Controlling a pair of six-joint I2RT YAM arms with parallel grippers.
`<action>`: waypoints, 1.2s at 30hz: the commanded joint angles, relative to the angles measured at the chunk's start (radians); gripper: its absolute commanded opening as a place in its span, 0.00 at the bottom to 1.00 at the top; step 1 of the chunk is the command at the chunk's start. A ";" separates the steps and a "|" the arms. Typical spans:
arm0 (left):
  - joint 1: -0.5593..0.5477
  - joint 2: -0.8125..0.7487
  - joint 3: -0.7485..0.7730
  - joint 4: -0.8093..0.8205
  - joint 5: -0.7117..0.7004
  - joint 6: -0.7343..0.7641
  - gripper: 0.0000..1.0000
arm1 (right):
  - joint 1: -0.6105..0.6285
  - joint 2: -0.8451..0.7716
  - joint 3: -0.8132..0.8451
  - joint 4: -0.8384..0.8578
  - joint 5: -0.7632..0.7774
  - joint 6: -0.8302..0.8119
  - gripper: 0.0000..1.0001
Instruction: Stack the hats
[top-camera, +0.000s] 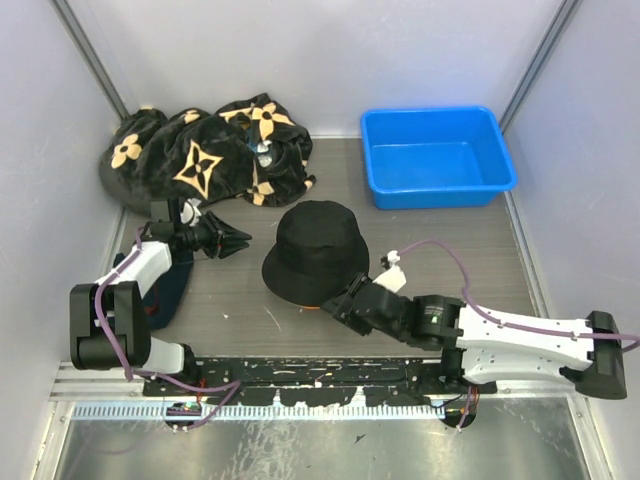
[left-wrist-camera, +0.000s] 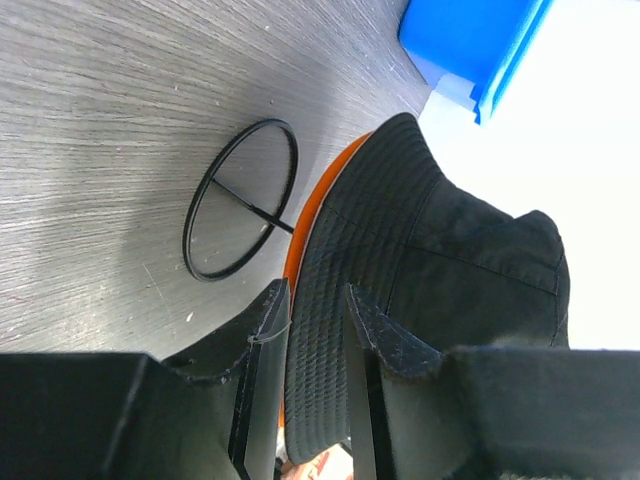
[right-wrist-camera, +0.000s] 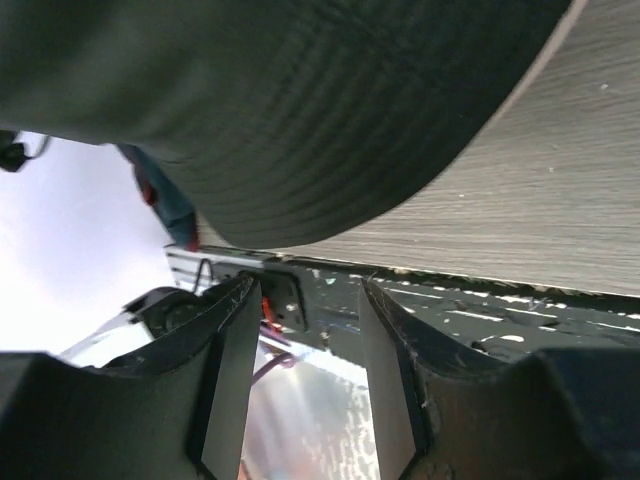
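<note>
The black hat (top-camera: 316, 248) sat crown up at the middle of the overhead frame on a thin black stand above the grey table (top-camera: 470, 250). A sliver of the orange hat (left-wrist-camera: 305, 225) showed from under its brim, and I could make out nothing more of that one. My left gripper (top-camera: 238, 241) lay to the left of the stack, pointing right toward it and apart from the brim. Its fingers (left-wrist-camera: 262, 350) stood parted with a moderate gap and held nothing. In my left wrist view the black brim filled the space beyond that gap, and a thin black ring (left-wrist-camera: 254, 205) with a line across it lay flat on the table at centre left. My right gripper (top-camera: 341, 301) was at the lower right of the hat, just at the brim's edge. From there I could not tell whether it touched the cloth. In my right wrist view its fingers (right-wrist-camera: 232, 350) were part open at the bottom of the frame with nothing between them, and the dark ribbed brim hung across the top. A blue bin (top-camera: 438, 155) stood at the upper right of the overhead frame, and a black cloth with tan flowers (top-camera: 200, 155) was heaped at the upper left.
</note>
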 joint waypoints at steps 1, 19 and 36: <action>0.004 0.005 0.006 0.014 0.052 -0.007 0.35 | 0.087 -0.007 -0.024 0.089 0.264 0.114 0.50; 0.003 0.020 0.011 -0.007 0.117 0.034 0.35 | 0.242 0.018 -0.126 0.062 0.562 0.339 0.50; 0.003 0.052 0.023 -0.029 0.132 0.069 0.35 | 0.244 0.006 -0.150 -0.033 0.653 0.414 0.42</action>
